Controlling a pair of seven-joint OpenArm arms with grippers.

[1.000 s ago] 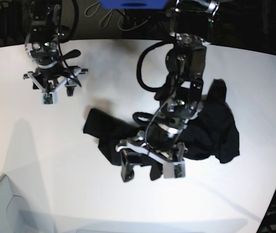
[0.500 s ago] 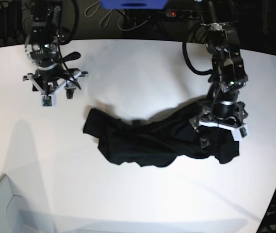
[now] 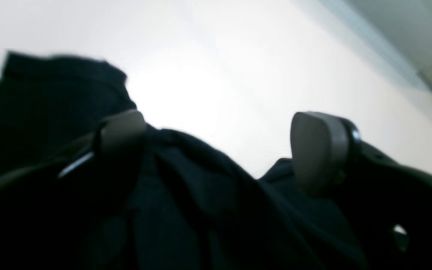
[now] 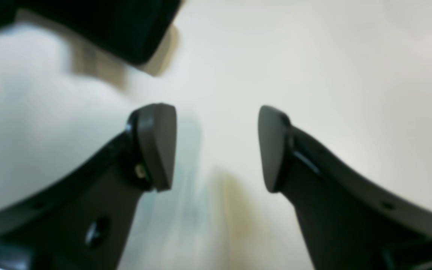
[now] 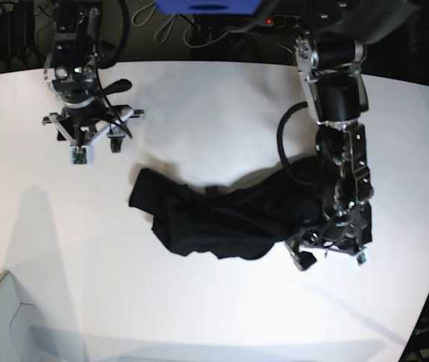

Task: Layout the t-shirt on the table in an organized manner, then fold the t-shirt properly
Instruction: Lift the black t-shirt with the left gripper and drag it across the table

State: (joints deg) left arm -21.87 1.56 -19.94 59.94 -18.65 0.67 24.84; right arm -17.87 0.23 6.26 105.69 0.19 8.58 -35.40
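Currently: t-shirt [image 5: 222, 219], black, crumpled mid-frame on table [image 5: 199, 309]; left gripper [image 5: 327, 256] spread wide over its right end; right gripper [image 5: 86, 139] parted, empty, upper left.

We see the plain white matte tabletop [image 5: 222, 113] brightly lit from above, its far edge curving with lens distortion. Soft grey shadows fall at lower left. Both wrist views are blurred; glare whitens the table behind the black cotton t-shirt [image 3: 186, 210], whose folds are barely distinguishable.
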